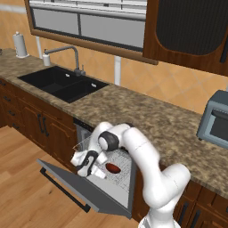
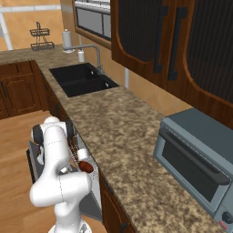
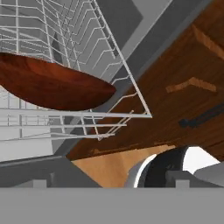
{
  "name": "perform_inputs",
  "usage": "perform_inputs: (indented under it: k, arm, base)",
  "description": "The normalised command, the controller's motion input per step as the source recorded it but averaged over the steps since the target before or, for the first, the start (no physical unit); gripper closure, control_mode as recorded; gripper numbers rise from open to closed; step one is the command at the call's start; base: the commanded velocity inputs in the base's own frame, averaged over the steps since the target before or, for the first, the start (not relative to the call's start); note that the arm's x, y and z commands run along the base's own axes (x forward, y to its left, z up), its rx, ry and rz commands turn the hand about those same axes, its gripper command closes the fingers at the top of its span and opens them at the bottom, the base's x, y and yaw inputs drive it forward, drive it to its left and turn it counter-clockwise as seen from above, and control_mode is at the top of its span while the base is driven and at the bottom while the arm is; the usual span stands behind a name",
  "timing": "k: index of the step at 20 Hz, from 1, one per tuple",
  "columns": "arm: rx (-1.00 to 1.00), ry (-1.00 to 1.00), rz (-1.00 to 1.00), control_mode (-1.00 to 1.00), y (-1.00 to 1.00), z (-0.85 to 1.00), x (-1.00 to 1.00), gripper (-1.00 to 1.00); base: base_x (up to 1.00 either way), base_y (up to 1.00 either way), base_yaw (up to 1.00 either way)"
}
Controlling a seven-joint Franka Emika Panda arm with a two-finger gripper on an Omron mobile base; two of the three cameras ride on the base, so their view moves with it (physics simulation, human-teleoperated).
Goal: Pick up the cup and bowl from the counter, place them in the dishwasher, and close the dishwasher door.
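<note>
Step in hand: the bowl (image 1: 113,168) lies in the white wire rack (image 1: 119,165) of the dishwasher (image 1: 100,171) — my judgement is that the tool (image 1: 87,165) has just let it go and must now back out.
Tool: released, jaws wide apart, nothing between them; it hangs just beside the bowl, over the rack's outer edge.
Bowl: tilted against the rack wires in the hand view, rim near the rack's corner.
How to do it well: withdraw straight up and away from the rack so the fingers catch no wire and do not nudge the bowl.
Cup: I cannot tell where it is.
Dishwasher door (image 1: 82,187): folded down, open, below the rack — closing is not yet done.
Worktop (image 1: 147,113): speckled granite above the dishwasher, with a dark sink (image 1: 62,83) further along and a toaster oven (image 2: 195,157) at the other end.
Room: wooden floor (image 1: 26,196) in front of the dishwasher, dark wood cabinets around it.
</note>
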Motion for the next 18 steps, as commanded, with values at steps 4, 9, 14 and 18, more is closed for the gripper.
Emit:
perform_inputs:
  k: [4, 9, 14, 18]
  arm:
    - [-0.13, 0.00, 0.00, -1.00, 0.38, -0.98, 0.20, -1.00]
    - [-0.19, -0.13, 0.00, -1.00, 0.01, -0.50, 0.45, -1.00]
    - [-0.17, -0.08, 0.00, -1.00, -0.02, -0.30, 0.64, -1.00]
    - [-0.07, 0.00, 0.00, -1.00, -0.38, -0.30, 0.46, -1.00]
  base:
    - [0.00, 0.00, 0.00]
    - [0.00, 0.00, 0.00]
    - [0.00, 0.00, 0.00]
    - [0.00, 0.00, 0.00]
